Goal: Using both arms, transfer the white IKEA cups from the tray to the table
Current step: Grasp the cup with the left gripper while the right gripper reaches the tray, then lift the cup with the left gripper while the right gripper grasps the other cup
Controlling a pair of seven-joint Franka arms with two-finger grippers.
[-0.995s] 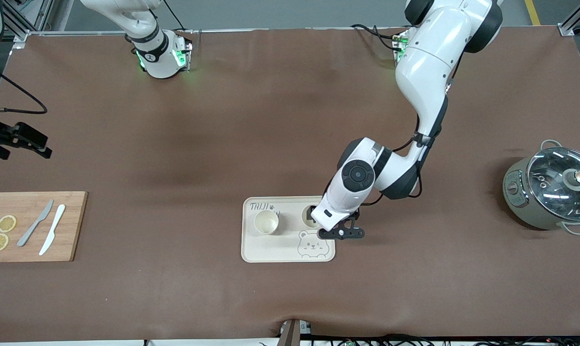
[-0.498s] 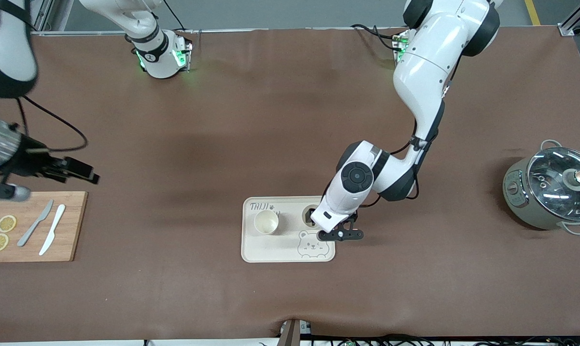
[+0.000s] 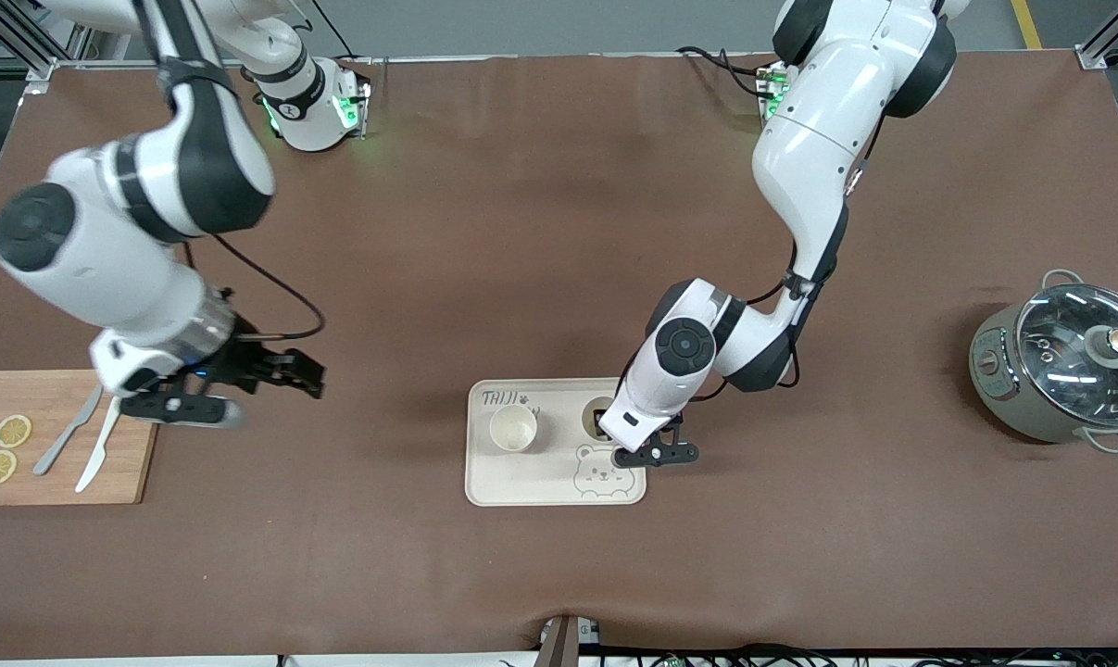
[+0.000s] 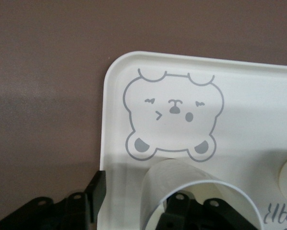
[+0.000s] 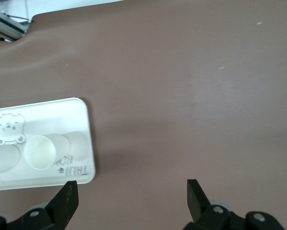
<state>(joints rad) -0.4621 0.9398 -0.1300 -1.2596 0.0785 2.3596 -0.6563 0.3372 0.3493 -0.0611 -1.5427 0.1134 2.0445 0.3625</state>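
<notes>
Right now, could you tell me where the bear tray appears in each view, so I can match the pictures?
Front view: bear tray near the table's middle, under the left gripper.
Left wrist view: its bear-drawing corner is at the lower right.
Right wrist view: most of the tray, cut off by the frame's left edge.
Shared landmark: the bear drawing.

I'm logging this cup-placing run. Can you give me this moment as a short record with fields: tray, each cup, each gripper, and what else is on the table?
tray: cream bear tray, mid-table
first cup: white cup upright on tray, free
second cup: white cup on tray, one left finger inside its rim
left gripper: at second cup; grip not readable
right gripper: open, empty, over bare table beside cutting board
other: pot with glass lid, toward left arm's end
</notes>
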